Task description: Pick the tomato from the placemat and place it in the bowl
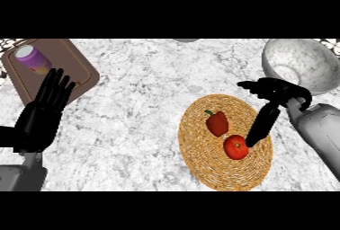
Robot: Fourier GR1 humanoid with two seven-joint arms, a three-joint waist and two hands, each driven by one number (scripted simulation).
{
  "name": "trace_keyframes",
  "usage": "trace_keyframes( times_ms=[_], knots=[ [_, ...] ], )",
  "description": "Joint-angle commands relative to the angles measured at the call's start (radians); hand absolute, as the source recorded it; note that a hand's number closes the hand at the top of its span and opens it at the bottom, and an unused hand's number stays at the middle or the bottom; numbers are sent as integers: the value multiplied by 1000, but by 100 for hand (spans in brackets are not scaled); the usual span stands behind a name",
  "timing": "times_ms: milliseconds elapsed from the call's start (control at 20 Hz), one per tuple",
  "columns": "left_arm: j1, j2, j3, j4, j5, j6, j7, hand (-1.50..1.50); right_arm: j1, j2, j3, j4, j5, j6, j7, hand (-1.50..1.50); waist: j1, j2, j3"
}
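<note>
Head view is showing the tomato [235,147] sitting on the woven placemat [212,173], just beside a red pepper [217,123], both lying low and steady on the mat. Beyond the mat's far right edge, the white bowl [319,58] is waiting, mouth up, ready to receive. The right hand [275,92] is hovering over the mat's right side, fingers spread and holding nothing, with its thumb [262,123] reaching down toward the tomato's right edge, seemingly touching it; this looks like the approach to a grasp. The left hand [43,112] is resting open at the view's left, fingers up, near a brown board [79,67] carrying a purple cup [32,57].
</note>
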Motion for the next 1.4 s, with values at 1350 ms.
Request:
trace_keyframes(
  times_ms=[1350],
  knots=[
    [41, -84, 118, -44, -74, -111, 72, 0, 261, 203, -27, -31, 479, -7, -116, -150, -1, 1, 1]
  ],
)
